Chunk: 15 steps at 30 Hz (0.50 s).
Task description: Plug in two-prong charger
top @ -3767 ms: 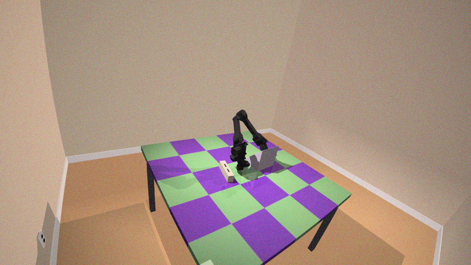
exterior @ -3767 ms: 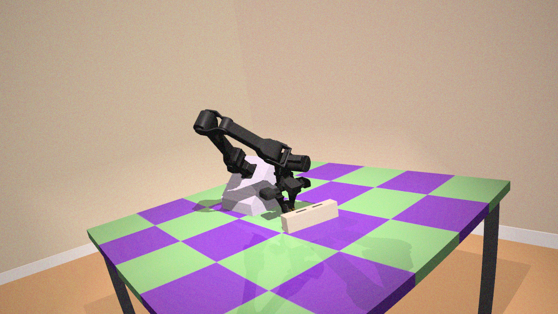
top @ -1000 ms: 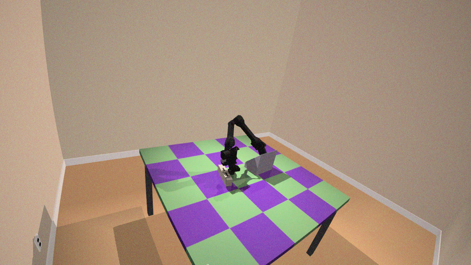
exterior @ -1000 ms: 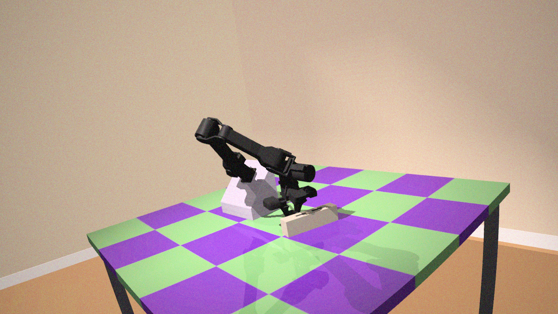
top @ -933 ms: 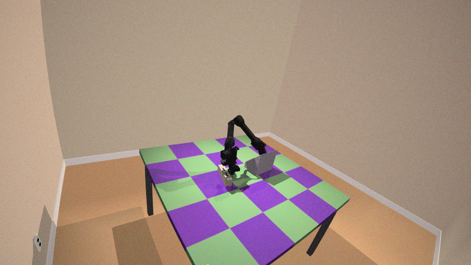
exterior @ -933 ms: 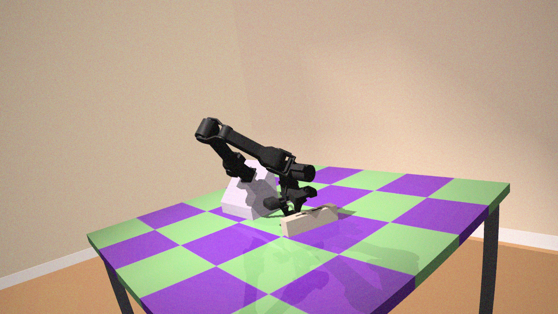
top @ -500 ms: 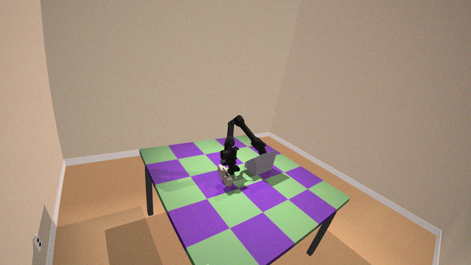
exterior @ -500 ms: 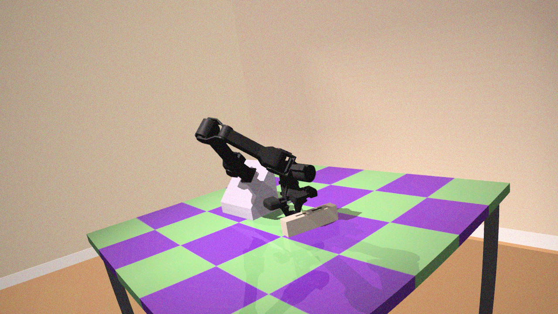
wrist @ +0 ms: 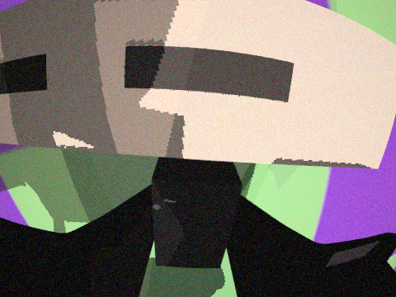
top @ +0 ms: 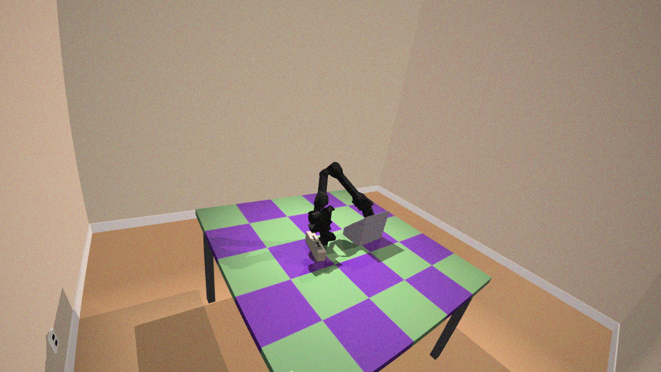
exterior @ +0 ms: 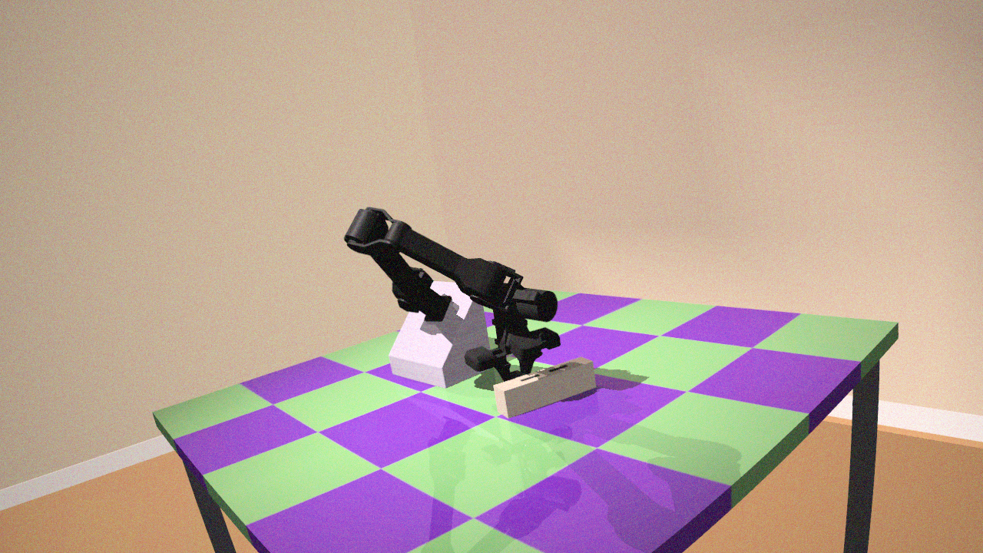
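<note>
The power strip (top: 317,252) (exterior: 550,393) (wrist: 330,124) is a pale bar on the table, with dark slots in its upper face. The right outlet's dark slot (wrist: 231,72) is at the upper middle of the wrist view, partly in shadow. My gripper (top: 326,240) (exterior: 518,371) (wrist: 191,193) is shut on the black charger (wrist: 195,235), low beside the strip. The charger's body meets the strip's near edge in the wrist view, and its prong end is hidden behind that edge. No prong shows. Whether charger and strip touch is not clear.
The checkered table (top: 365,323) (exterior: 385,501) is green and purple. The arm's pale angular base (top: 367,231) (exterior: 419,364) stands behind the strip. A wall outlet (top: 53,342) is low on the left wall in the top view.
</note>
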### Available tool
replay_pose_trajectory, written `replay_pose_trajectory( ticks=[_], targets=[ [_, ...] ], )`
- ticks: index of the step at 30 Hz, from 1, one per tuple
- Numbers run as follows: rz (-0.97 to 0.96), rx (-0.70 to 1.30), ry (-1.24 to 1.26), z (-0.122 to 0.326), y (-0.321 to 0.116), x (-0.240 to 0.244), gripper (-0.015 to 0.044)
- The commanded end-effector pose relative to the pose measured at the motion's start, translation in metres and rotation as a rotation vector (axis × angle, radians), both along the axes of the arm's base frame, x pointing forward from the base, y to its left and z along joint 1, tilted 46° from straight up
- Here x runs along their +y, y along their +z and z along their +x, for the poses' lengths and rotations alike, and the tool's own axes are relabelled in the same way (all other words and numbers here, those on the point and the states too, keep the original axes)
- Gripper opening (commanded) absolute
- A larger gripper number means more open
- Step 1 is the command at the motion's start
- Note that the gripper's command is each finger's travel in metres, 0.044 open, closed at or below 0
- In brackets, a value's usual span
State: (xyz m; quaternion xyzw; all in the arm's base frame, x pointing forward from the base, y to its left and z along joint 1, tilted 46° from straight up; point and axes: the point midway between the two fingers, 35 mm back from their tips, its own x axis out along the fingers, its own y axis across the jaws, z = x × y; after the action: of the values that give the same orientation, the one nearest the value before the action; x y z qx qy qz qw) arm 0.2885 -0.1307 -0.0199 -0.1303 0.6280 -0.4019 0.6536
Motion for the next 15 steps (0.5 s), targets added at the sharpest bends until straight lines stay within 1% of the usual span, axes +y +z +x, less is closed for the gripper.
replay_pose_trajectory(
  ticks=[1,15],
  targets=[
    [-0.005,0.004,0.004,0.0017,0.0013,-0.0011,0.0],
    [-0.005,0.004,0.004,0.0061,0.0025,-0.0023,0.0]
  ],
)
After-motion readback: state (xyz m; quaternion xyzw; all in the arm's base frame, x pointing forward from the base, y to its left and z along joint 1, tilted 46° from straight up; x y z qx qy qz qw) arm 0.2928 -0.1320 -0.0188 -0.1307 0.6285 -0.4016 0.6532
